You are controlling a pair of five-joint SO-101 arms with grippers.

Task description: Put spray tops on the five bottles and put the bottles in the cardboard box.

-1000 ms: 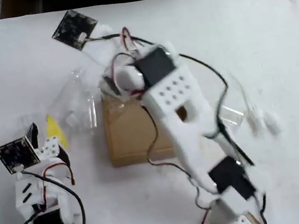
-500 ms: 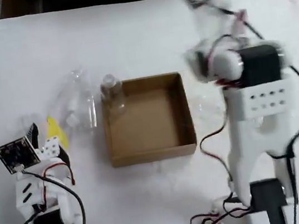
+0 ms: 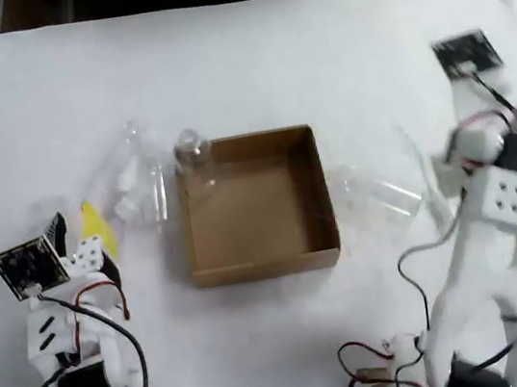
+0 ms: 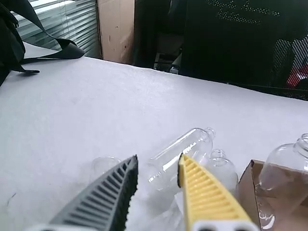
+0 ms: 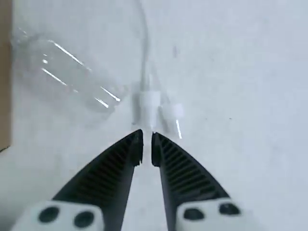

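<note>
Lying on the white tabletop (image 3: 247, 49) just beside a clear plastic bottle (image 5: 67, 72), right of the open brown cardboard box (image 3: 320, 184): two small white plastic spray tops (image 5: 147, 103). They are judged light and rigid, their thin tubes bendy, and best taken by the collar. The right pincer (image 5: 147, 139) is held just short of them, nearly clenched and empty; the left pincer (image 4: 158, 163) is released. Against the earlier frames, the right arm is found swung off the box to the right.
</note>
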